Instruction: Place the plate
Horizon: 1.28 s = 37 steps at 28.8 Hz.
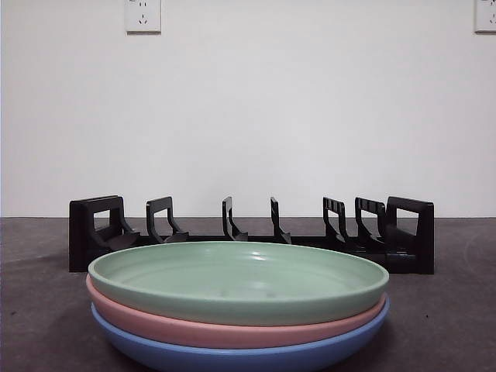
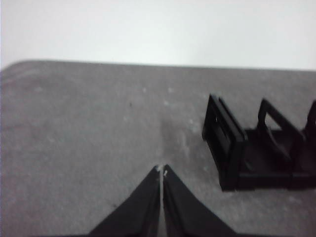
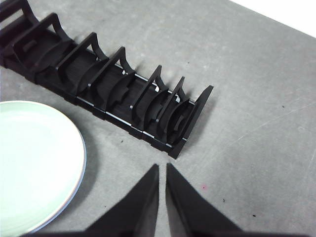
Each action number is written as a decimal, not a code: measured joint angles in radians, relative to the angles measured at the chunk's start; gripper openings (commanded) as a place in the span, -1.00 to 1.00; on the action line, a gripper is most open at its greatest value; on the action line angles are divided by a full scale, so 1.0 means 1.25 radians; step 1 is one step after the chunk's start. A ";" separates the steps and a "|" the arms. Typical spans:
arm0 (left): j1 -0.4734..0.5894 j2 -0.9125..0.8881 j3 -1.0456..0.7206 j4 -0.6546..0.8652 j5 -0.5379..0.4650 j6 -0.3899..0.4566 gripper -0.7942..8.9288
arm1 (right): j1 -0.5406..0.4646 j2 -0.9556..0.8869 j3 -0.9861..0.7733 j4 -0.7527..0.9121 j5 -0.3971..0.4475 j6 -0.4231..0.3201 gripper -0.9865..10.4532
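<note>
Three stacked plates, green plate [image 1: 237, 280] topmost; both grippers apparently pressed together, empty.

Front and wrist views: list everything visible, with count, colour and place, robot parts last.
green plate: 1, pale green, top of the stack, nearest the front camera.
pink plate: 1, pink, middle of the stack.
blue plate: 1, blue, bottom of the stack, on the table.
plate rack: 1, black, slotted, behind the stack; no plates in it.
table: 1, dark grey.
wall sockets: 2, white, high on the wall.
left gripper: 1, black, jaws shut, above bare table near one rack end.
right gripper: 1, black, jaws shut, near the other rack end.
</note>
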State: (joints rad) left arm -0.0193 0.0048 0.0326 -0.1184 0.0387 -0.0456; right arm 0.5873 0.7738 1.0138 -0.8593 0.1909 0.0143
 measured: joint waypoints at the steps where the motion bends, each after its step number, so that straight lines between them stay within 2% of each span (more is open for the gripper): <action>1: 0.002 -0.001 0.000 -0.002 0.000 -0.004 -0.82 | 0.000 0.000 0.000 0.001 0.000 0.000 -0.79; 17: 0.001 -0.001 0.000 -0.010 0.003 -0.023 -0.82 | 0.000 -0.002 0.000 0.003 0.000 0.000 -0.79; 20: 0.001 -0.001 0.000 -0.010 0.004 -0.023 -0.82 | -0.001 -0.005 0.000 0.035 0.011 -0.034 -0.79; 23: 0.001 -0.001 0.000 -0.009 0.004 -0.023 -0.82 | -0.039 -0.052 -0.037 0.117 0.009 -0.060 -0.79; 26: 0.001 -0.001 0.000 -0.010 0.004 -0.023 -0.82 | -0.133 -0.157 -0.163 0.248 0.007 -0.070 -0.79; 29: 0.001 -0.001 0.000 -0.010 0.004 -0.023 -0.82 | -0.246 -0.279 -0.347 0.425 -0.023 -0.068 -0.79; 33: 0.001 -0.001 0.000 -0.010 0.004 -0.023 -0.82 | -0.356 -0.422 -0.600 0.623 -0.062 -0.043 -0.79; 37: 0.001 -0.001 0.000 -0.010 0.004 -0.023 -0.82 | -0.387 -0.533 -0.757 0.647 -0.094 -0.001 -0.79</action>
State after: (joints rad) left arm -0.0181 0.0036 0.0326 -0.1307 0.0433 -0.0750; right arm 0.1040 0.1081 0.0673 -0.0509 0.0734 0.0135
